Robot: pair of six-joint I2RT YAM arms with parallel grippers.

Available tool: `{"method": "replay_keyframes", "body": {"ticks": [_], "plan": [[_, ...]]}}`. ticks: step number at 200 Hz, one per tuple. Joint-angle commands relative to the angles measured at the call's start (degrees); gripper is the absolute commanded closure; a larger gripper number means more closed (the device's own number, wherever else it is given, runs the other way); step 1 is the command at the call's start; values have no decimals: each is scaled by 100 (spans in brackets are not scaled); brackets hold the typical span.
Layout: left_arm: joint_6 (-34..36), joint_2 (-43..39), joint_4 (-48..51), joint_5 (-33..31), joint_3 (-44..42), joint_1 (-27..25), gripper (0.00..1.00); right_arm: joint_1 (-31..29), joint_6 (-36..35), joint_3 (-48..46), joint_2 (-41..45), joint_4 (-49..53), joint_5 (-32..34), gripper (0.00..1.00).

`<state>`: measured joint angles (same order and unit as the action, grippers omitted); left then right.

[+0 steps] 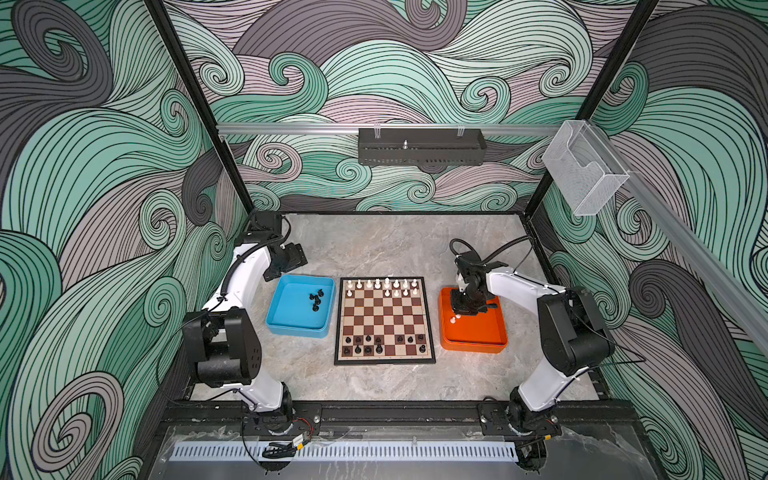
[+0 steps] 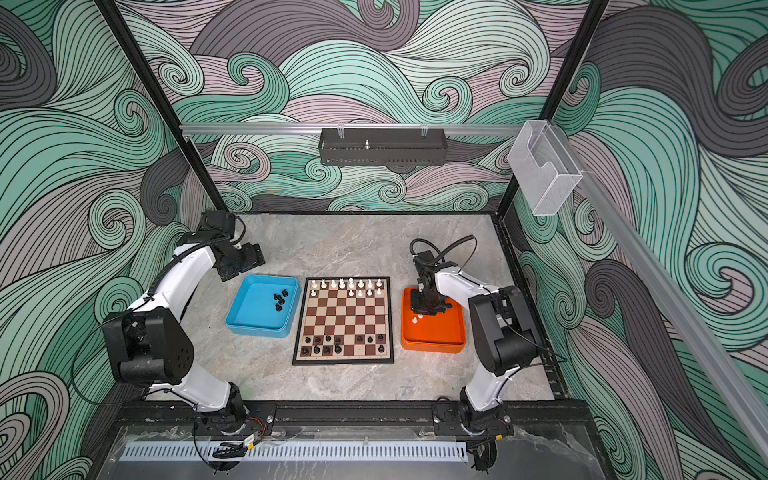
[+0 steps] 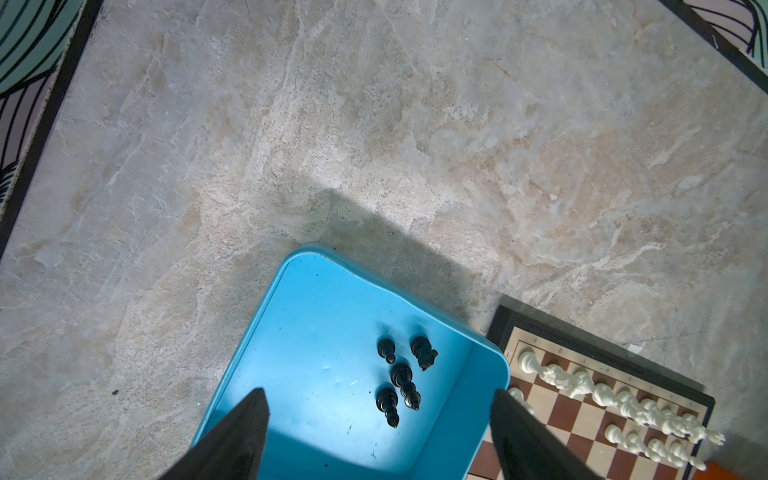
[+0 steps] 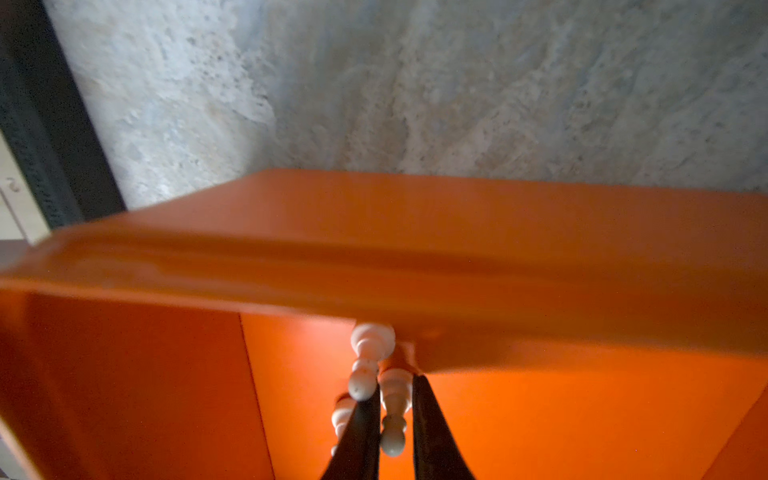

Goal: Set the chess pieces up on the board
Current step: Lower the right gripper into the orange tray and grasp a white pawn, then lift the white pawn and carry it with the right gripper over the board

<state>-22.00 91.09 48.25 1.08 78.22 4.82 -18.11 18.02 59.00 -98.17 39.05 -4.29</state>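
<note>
— Four loose black pieces (image 3: 405,384), glossy and turned like small balusters, stand upright on the smooth floor of the blue tray (image 3: 316,374). One looks like a knight.

— And the left gripper (image 3: 379,390)?

— Its dark, wedge-shaped fingers (image 3: 245,432) are spread wide above that tray, with nothing between them.

— Where is the board (image 1: 384,320)?

— Flat on the marbled tabletop (image 1: 374,249), between the two trays. It has brown and cream squares inside a thin black frame. White pieces (image 1: 384,286) stand along the far rows and black chessmen (image 1: 382,345) along the near ones.

— The right gripper (image 4: 394,384)?

— Down inside the orange tray (image 4: 415,257), its tapered fingers (image 4: 428,424) pinching a white pawn (image 4: 393,415).

— Anything crowding it?

— A second white piece (image 4: 370,357) lies just beside one finger, its base at the tray's wall. A third white piece (image 4: 341,415) is half hidden behind that finger. The rounded wall rises right ahead of the fingertips.
</note>
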Motion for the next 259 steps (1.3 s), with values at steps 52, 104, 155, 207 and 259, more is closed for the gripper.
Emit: {"method": "replay_keyframes", "body": {"ticks": [52, 104, 155, 207, 259], "plan": [[62, 58, -17, 85, -59, 63, 14, -26, -1, 66, 138, 223, 110, 86], [78, 74, -23, 85, -57, 81, 14, -35, -43, 202, 458, 499, 135, 86], [105, 110, -50, 76, -61, 115, 14, -152, -191, 680, 803, 958, 113, 86], [-164, 550, -70, 474, 529, 208, 14, -715, -255, 1837, 396, 1135, 65, 85], [194, 959, -202, 635, 1108, 221, 14, -1527, -164, 3396, -736, 1248, 47, 85]]}}
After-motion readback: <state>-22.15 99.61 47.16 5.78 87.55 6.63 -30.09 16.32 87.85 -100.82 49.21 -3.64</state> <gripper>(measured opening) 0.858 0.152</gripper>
